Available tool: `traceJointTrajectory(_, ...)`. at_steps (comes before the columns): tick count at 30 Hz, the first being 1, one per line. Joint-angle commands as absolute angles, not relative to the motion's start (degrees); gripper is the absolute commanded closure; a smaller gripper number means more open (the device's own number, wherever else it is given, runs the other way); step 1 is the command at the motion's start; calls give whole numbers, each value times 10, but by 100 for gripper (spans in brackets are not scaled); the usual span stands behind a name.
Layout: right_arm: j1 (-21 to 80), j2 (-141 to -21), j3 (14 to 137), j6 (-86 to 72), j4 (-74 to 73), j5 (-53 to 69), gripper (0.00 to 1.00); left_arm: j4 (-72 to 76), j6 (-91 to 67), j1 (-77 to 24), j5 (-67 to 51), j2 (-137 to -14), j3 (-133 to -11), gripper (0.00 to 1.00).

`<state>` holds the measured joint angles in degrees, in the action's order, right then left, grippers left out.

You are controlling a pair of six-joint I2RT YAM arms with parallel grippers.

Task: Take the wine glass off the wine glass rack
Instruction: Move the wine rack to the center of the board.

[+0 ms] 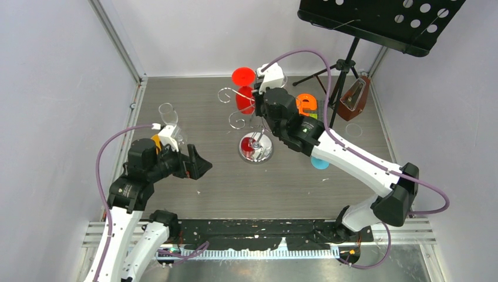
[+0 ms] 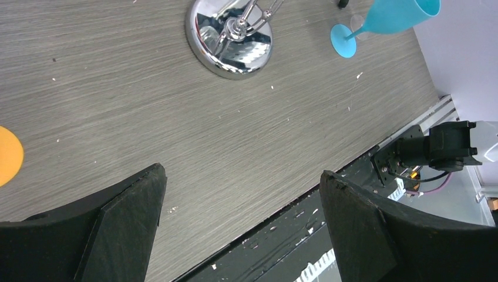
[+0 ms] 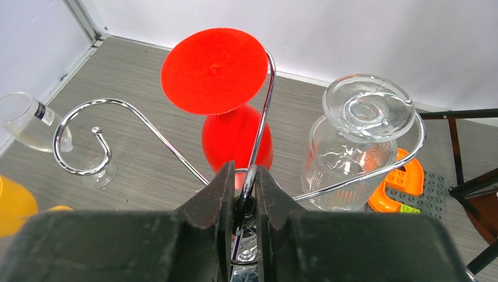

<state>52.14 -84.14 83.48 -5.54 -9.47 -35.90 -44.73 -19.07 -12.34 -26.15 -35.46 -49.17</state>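
Observation:
The chrome wine glass rack point(image 1: 256, 148) stands mid-table, its mirrored base also in the left wrist view point(image 2: 232, 41). A red wine glass point(image 1: 244, 88) hangs upside down on one curled arm, and it also shows in the right wrist view point(image 3: 215, 70). A clear glass point(image 3: 357, 147) hangs upside down on another arm. My right gripper point(image 3: 244, 173) is over the rack's centre, shut on the top of its chrome post point(image 3: 253, 170), just in front of the red glass. My left gripper point(image 2: 244, 176) is open and empty, well above the table to the left of the rack point(image 1: 198, 167).
A teal wine glass point(image 2: 387, 17) stands under the right arm. A clear glass point(image 1: 168, 114) and an orange one point(image 3: 12, 205) stand at the left. An orange brick toy point(image 1: 306, 104), a black music stand point(image 1: 382, 20) and a brown metronome point(image 1: 354, 97) are at the back right.

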Motion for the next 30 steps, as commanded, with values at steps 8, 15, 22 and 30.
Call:
traceJointTrajectory(8, 525, -751, 831, -13, -78, -262, 94, -459, -183, -121, -262, -347, -550, 0)
traceJointTrajectory(15, 525, -713, 810, 27, -69, -187, 94, -476, -183, -121, -259, -342, -582, 0)
traceJointTrajectory(22, 525, -689, 805, 33, -77, -161, 94, -493, -199, -121, -258, -337, -628, 0)
traceJointTrajectory(30, 524, -649, 770, 12, -90, -131, 94, -488, -237, -121, -256, -334, -671, 0)
